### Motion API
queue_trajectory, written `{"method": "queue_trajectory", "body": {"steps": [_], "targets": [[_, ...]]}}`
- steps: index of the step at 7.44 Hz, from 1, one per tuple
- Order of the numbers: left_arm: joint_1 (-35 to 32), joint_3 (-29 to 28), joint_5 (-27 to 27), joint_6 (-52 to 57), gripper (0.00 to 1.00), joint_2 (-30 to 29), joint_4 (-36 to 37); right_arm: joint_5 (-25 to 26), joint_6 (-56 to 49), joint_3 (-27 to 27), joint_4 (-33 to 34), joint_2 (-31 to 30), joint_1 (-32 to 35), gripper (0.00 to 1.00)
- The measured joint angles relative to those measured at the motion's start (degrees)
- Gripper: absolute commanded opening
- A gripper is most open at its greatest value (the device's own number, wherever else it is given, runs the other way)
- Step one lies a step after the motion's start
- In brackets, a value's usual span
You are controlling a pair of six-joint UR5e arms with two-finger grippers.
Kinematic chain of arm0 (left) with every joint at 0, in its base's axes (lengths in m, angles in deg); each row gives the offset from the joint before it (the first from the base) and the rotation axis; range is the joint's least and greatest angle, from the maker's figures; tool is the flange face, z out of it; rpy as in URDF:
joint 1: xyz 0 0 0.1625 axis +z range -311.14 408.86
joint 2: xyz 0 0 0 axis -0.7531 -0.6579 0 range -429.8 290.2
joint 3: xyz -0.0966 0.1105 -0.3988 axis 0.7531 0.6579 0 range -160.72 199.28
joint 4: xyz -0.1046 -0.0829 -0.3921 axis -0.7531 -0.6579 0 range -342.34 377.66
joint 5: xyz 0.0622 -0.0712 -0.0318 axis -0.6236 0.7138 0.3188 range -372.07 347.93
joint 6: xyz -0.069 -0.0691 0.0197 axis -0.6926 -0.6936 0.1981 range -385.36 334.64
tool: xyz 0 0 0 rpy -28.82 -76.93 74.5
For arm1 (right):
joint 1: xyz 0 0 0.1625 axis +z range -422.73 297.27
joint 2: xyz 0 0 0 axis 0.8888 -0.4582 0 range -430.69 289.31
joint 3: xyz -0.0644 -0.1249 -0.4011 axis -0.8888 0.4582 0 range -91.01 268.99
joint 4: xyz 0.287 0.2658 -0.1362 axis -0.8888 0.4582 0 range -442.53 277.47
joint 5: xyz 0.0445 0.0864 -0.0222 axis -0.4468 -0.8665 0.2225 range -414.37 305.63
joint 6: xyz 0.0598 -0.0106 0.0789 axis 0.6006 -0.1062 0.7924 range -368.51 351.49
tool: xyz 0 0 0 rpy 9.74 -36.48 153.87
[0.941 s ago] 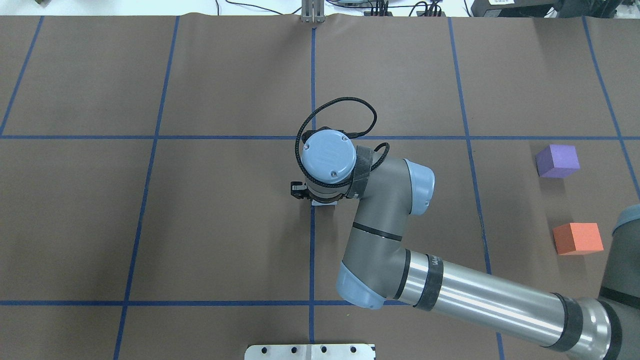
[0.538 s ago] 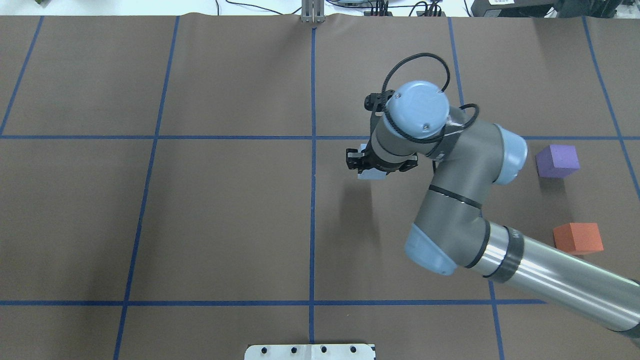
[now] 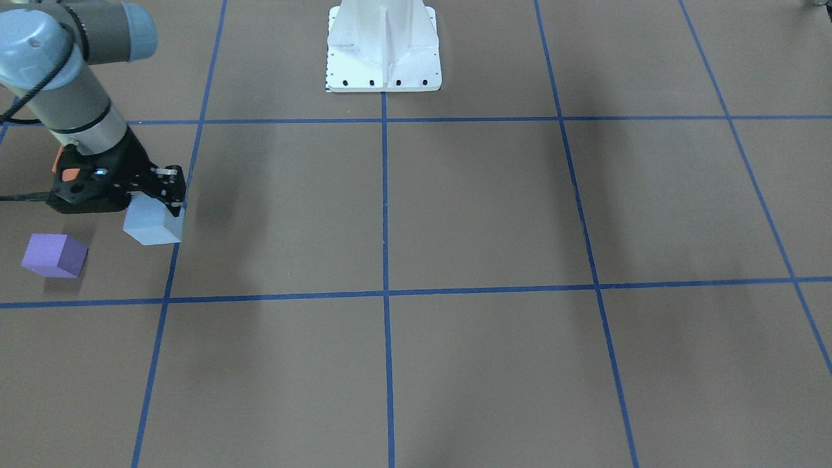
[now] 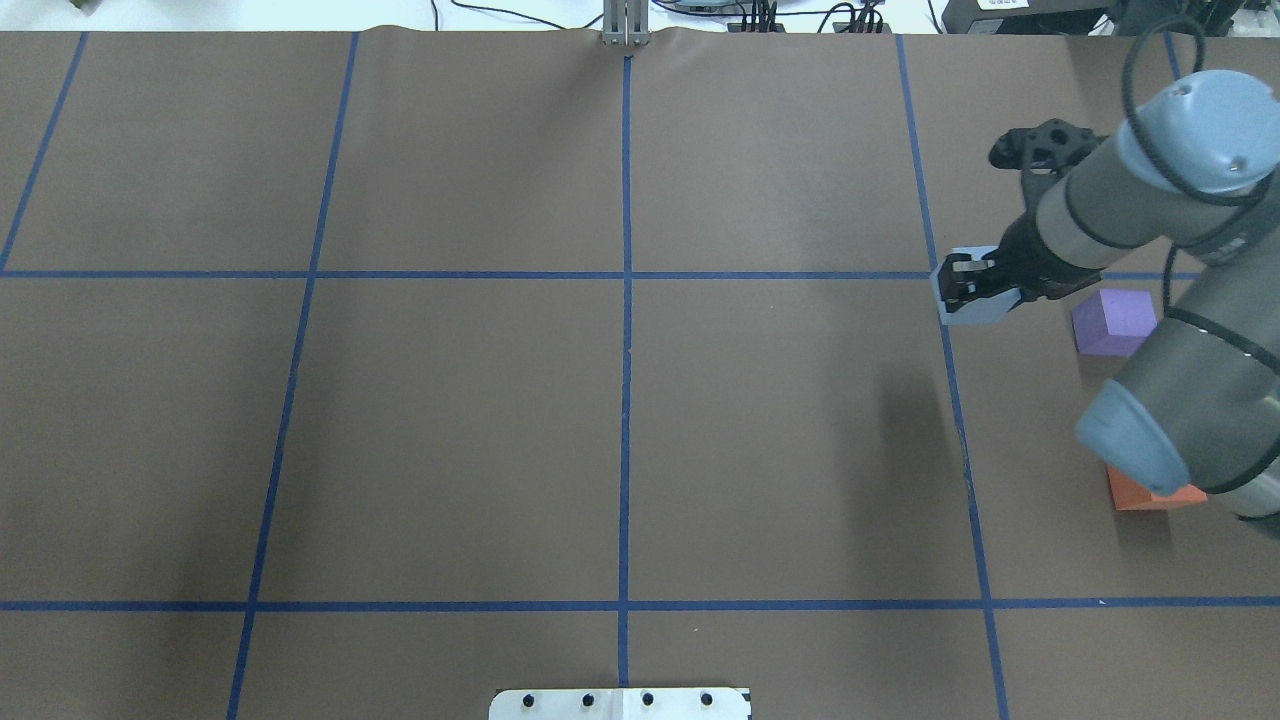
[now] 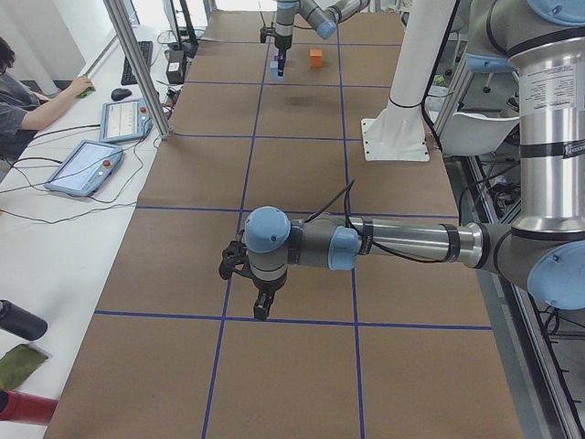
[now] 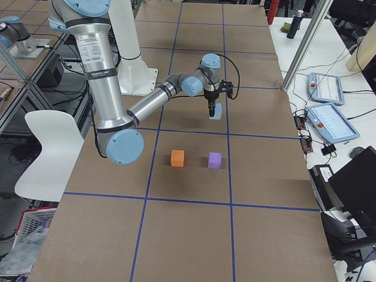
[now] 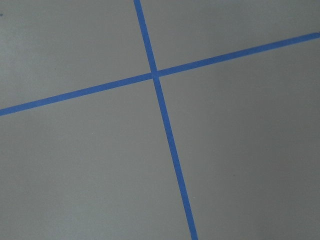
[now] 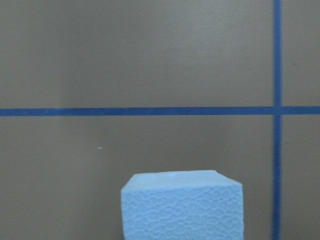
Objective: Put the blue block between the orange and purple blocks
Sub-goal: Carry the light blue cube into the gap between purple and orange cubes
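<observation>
My right gripper is shut on the light blue block and holds it above the table, just left of the purple block. The orange block lies nearer the robot, partly hidden under my right arm's elbow. In the exterior right view the blue block hangs beyond the orange block and the purple block, which lie side by side with a gap between them. The front view shows the blue block next to the purple block. The left gripper shows only in the exterior left view, empty above the table, and I cannot tell whether it is open or closed.
Blue tape lines divide the brown table cover into squares. The white robot base plate stands at the table's near edge. Tablets and cables lie on the side table beyond the far edge.
My right arm has swung from the table's middle to the right with the blue block in it, and now holds it beside the purple block. Its elbow now covers part of the orange block.
</observation>
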Motion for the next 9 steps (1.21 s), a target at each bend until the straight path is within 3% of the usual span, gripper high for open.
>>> {"method": "queue_trajectory", "body": {"steps": [4,7,9], "targets": [[-0.03,1.12,0.31,-1.16,1.00,0.18,-0.03,-4.02,-3.78,0.84,-15.96,-18.56,6.59,0.00],[0.02,1.37,1.40,-1.64,1.00,0.18,-0.03,-3.98,4.69,7.44,-30.96,-21.69,5.56,0.00],[0.04,1.38,1.49,-1.66,1.00,0.18,-0.03,-1.03,8.44,9.15,-34.81,-21.86,1.79,0.00]]}}
